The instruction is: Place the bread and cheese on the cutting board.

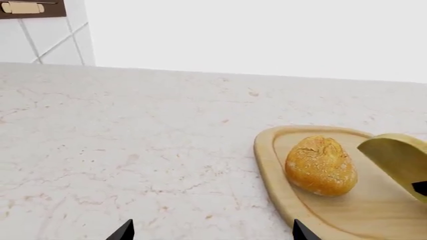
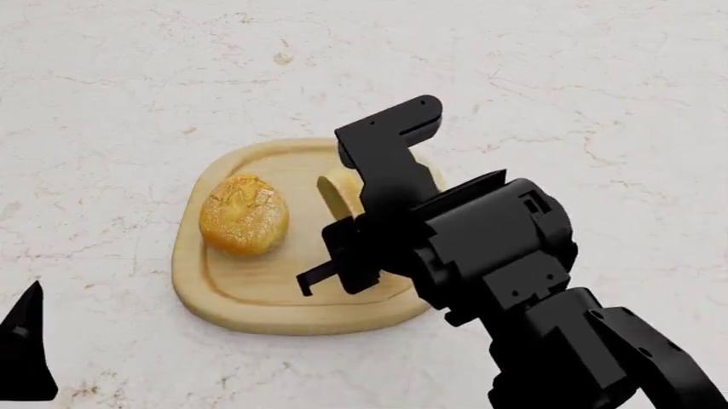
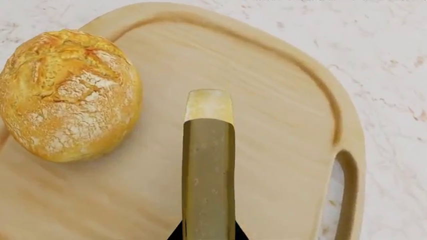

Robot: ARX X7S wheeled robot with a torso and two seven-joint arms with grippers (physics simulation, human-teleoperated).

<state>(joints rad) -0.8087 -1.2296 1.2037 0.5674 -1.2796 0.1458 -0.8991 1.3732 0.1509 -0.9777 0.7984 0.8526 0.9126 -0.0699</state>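
On the cutting board [image 2: 216, 294]: bread [image 2: 244, 215] and cheese [image 2: 338, 192], side by side, apart.

No brand, label or writing readable anywhere. Right gripper [image 3: 208, 231] clamped on the cheese, held on edge over the board's middle, contact with the wood unclear. Left gripper [image 1: 212, 231] spread wide, grasping nothing, over bare marble counter [image 2: 592, 94] beside the board's rounded end. Slot handle [image 3: 337, 200] on the far side from the bread; open counter all around.

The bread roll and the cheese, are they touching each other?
Apart. In the right wrist view, bare cutting board wood shows between the bread roll and the upright cheese.
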